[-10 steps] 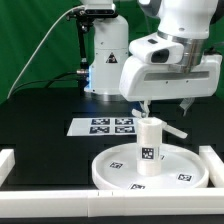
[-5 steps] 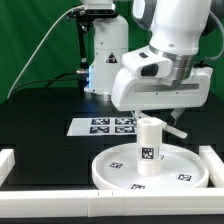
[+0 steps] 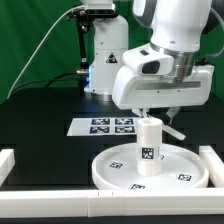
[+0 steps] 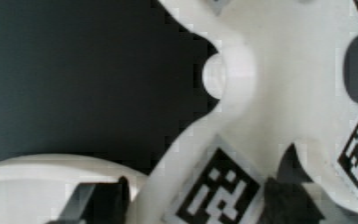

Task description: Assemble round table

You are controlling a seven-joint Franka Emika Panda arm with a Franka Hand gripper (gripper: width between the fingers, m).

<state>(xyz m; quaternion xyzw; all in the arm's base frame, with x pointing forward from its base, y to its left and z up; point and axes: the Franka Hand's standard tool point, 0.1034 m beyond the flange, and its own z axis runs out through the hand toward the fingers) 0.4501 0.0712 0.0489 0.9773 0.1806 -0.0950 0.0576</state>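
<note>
Currently gripper point(image 4: 197, 192) hanging over cross-shaped foot piece point(image 4: 247, 90), fingers point(image 4: 297, 178) apart, straddling one tagged arm. Foot lying on desk point(image 3: 40, 115) just beyond round disc point(image 3: 112, 168), where leg point(image 3: 149, 148) is standing upright. Judging: light, rigid, slick plastic; pinching across narrow arm suiting best.

You see white rimmed round plastic disc point(image 3: 180, 160), black-white square tags on it. White short thick cylinder leg point(image 3: 149, 135), same tag. White cross-shaped foot piece point(image 4: 247, 110), tagged. Black tabletop point(image 3: 40, 120), green backdrop point(image 3: 30, 40).

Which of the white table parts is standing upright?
The leg, the short cylinder standing on end on the disc; the disc and the cross-shaped foot both lie flat.
</note>
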